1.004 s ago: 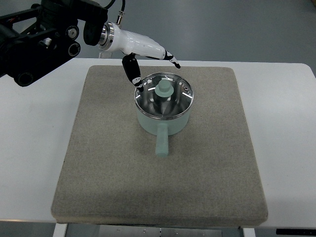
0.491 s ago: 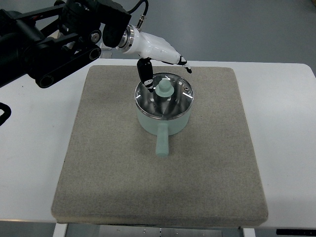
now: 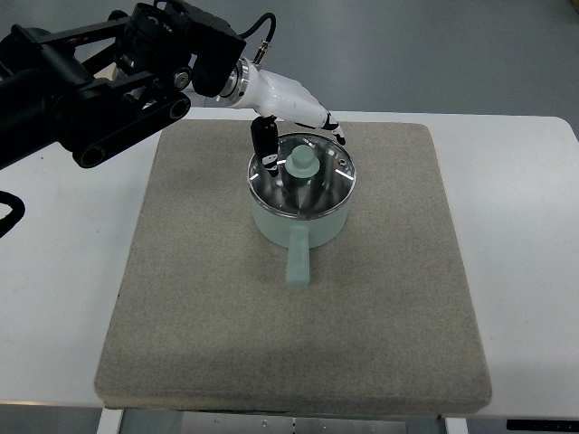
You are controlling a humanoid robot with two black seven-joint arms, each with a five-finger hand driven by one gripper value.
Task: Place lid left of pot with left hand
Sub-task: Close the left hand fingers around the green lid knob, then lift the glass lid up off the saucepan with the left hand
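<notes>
We look down on a mint pot (image 3: 299, 217) with its glass lid (image 3: 300, 177) on, sitting toward the far middle of a grey mat (image 3: 289, 316).

Bare mat lies open on every side of the pot, widest toward us. Our left hand (image 3: 291, 116) reaches in from the upper left, fingers spread and holding nothing; its dark thumb (image 3: 266, 143) points down at the lid's far-left rim, near the knob (image 3: 301, 163).
</notes>
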